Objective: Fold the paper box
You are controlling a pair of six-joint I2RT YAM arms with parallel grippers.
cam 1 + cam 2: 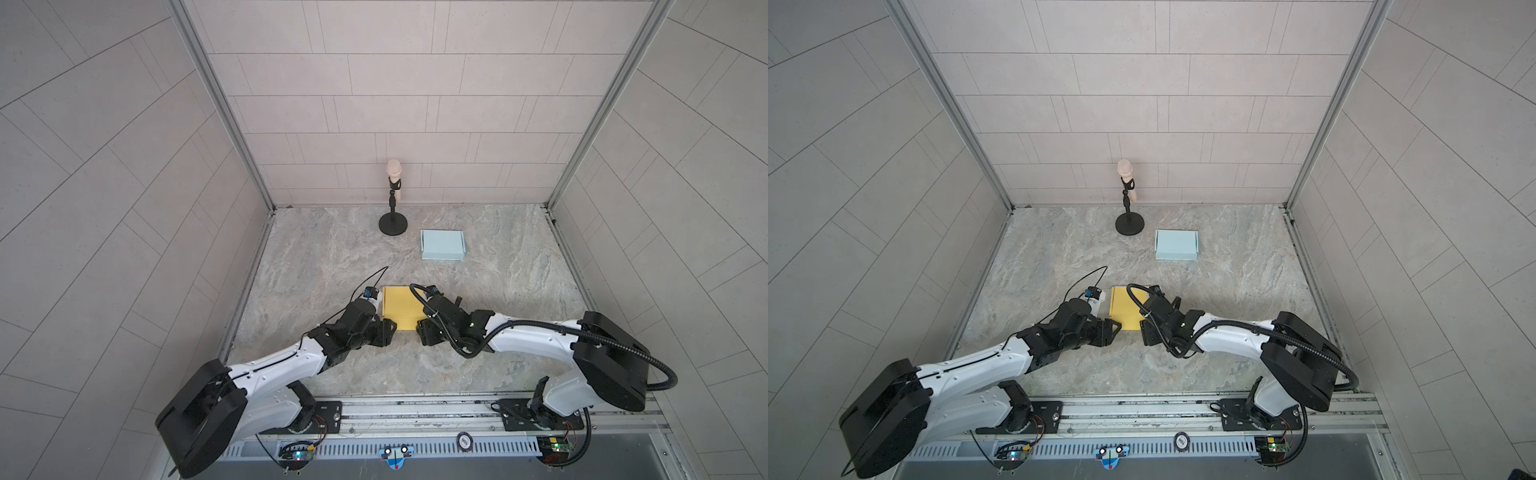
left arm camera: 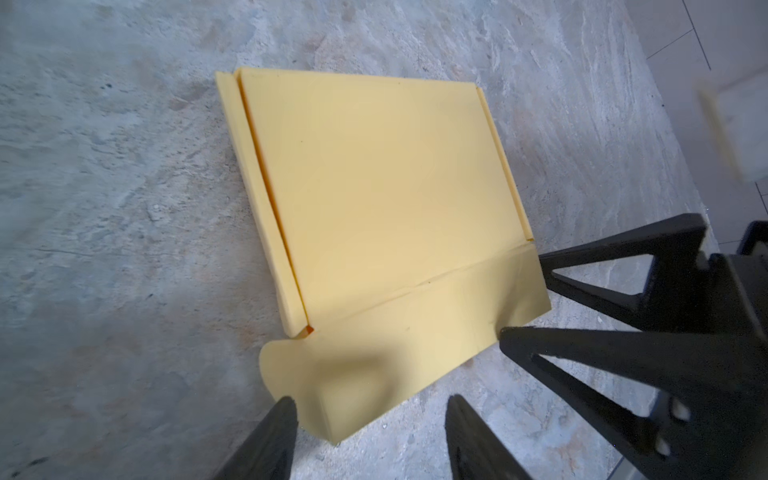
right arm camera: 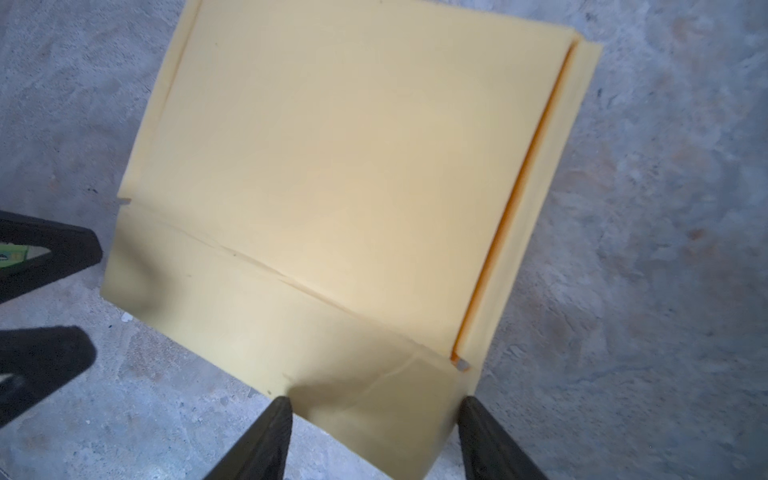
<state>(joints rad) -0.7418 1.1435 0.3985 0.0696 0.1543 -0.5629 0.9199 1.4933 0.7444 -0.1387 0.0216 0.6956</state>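
Observation:
The yellow paper box lies flat on the marble table, its side strips folded in and a creased flap along its near edge. In the left wrist view the paper box shows one curled corner of that flap between the fingers of my open left gripper. My right gripper is open too, straddling the flap's other near corner of the paper box. Each wrist view shows the opposite gripper beside the flap: the right gripper and the left gripper.
A light blue folded box sits further back on the right. A microphone on a black stand stands at the back wall. Walls enclose the table on three sides.

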